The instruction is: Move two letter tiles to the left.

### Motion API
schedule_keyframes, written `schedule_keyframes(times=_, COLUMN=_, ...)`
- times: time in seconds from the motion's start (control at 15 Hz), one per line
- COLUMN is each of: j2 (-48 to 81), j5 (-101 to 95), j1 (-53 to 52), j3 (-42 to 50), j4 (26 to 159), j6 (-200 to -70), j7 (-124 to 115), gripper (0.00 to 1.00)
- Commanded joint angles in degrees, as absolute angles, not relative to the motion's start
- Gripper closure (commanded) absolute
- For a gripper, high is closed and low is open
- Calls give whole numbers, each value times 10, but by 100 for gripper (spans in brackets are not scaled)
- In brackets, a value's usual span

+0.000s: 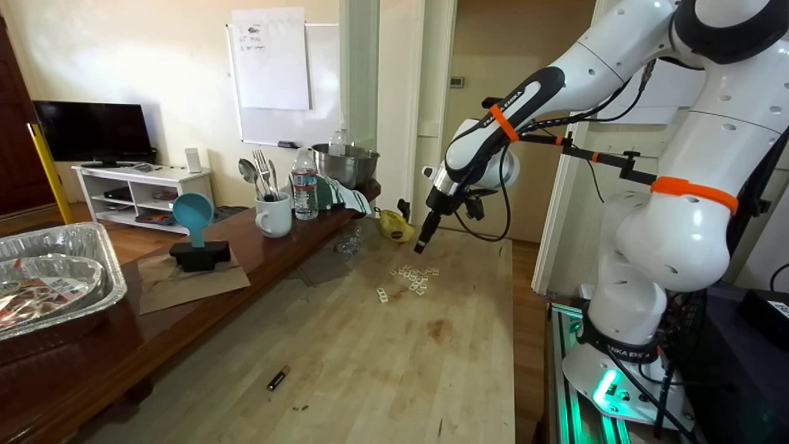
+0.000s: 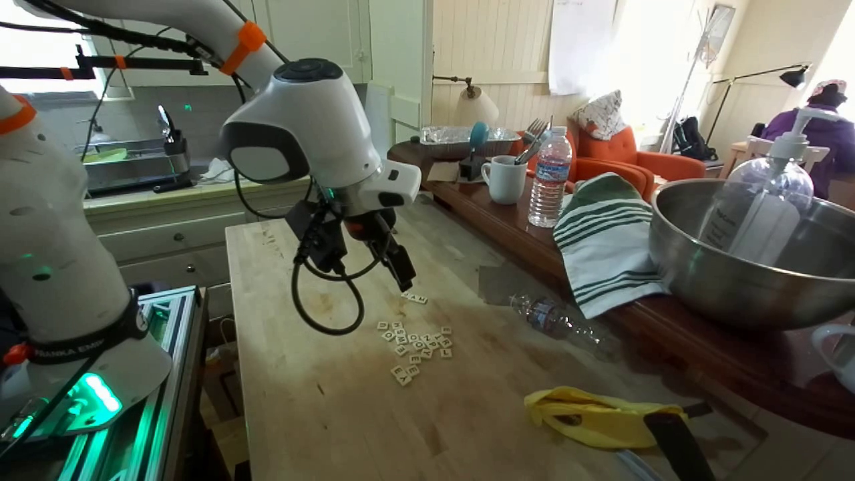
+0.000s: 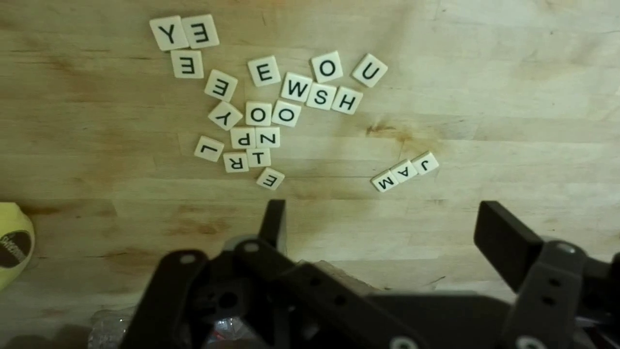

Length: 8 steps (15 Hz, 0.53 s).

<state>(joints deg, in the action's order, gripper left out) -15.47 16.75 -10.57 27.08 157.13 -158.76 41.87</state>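
Several pale square letter tiles (image 3: pixel 258 114) lie in a loose cluster on the wooden table, with black letters legible in the wrist view. The cluster shows in both exterior views (image 1: pixel 414 285) (image 2: pixel 419 345). Apart from it, a slanted row of touching J, A and M tiles (image 3: pixel 404 171) lies right of the cluster in the wrist view; this row also shows in both exterior views (image 1: pixel 383 295) (image 2: pixel 415 298). My gripper (image 3: pixel 381 206) is wide open and empty, held above the table. In the wrist view, the row appears just beyond the space between the fingertips.
A yellow object (image 3: pixel 13 245) and a clear plastic bottle (image 2: pixel 558 321) lie on the table near the tiles. A battery (image 1: pixel 278 378) lies farther along. A raised brown counter (image 1: pixel 296 250) along one side carries a mug (image 1: pixel 273 216), water bottle (image 1: pixel 304 185) and steel bowl (image 2: pixel 748 267).
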Motion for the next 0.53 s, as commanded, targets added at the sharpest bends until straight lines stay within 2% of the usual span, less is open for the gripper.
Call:
schedule_keyframes(times=0.0, j2=-116, j5=147, j1=-103, j3=271, j4=1562, j6=-1620, j7=429, gripper=26)
schedule_keyframes(times=0.13, j2=-95, j5=153, j1=-109, j3=278, j4=1551, j6=-1635, j7=435, gripper=30)
schedule_keyframes(times=0.47, j2=-46, j5=199, j1=-129, j3=293, j4=1516, j6=-1637, j7=464, gripper=69)
